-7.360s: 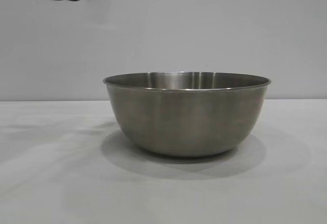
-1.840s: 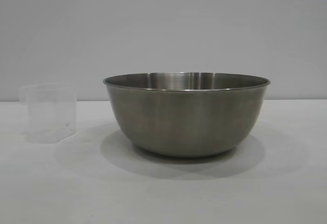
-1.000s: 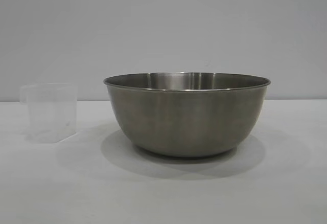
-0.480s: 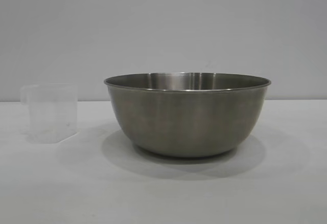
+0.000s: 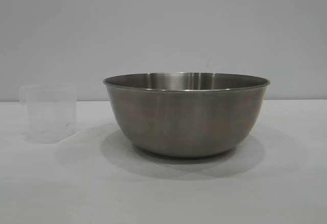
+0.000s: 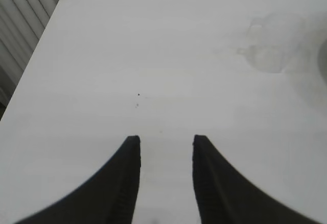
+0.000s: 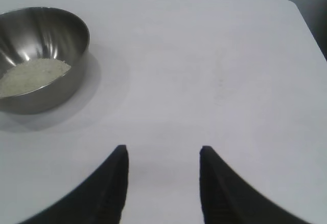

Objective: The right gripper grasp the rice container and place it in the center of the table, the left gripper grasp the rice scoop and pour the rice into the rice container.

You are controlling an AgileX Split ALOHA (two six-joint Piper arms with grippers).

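**Rice in the bowl, scoop set down, both grippers clear**

The rice container point(image 5: 187, 114), a large round bowl of brushed stainless steel with a rolled rim, stands upright on the table point(image 5: 163, 193) about mid-scene in the exterior view. The right wrist view shows a mound of rice point(image 7: 31, 74), small white grains, heaped against one side of its floor. The steel throws soft highlights off the inner wall, and the outside shows a fine horizontal brushing.

The rice scoop point(image 5: 49, 113), a small translucent plastic cup with tapering sides and a stub handle at its rim, stands upright on the table to the left of the bowl, near it but apart. It looks empty, though its clear walls make that hard to confirm. In the left wrist view it is a faint pale shape.

The left gripper point(image 6: 165, 178) hangs over bare tabletop, well short of the scoop, its dark curved fingers parted with nothing between them. The right gripper point(image 7: 162, 183) hangs likewise over bare table, away from the bowl, fingers parted wider and empty.

Judgement: placing and pouring both appear done. No grasp is in hand, and the remaining move calls only for the arms to stay clear of bowl and scoop.

The table is broad, flat, white and faintly wrinkled.
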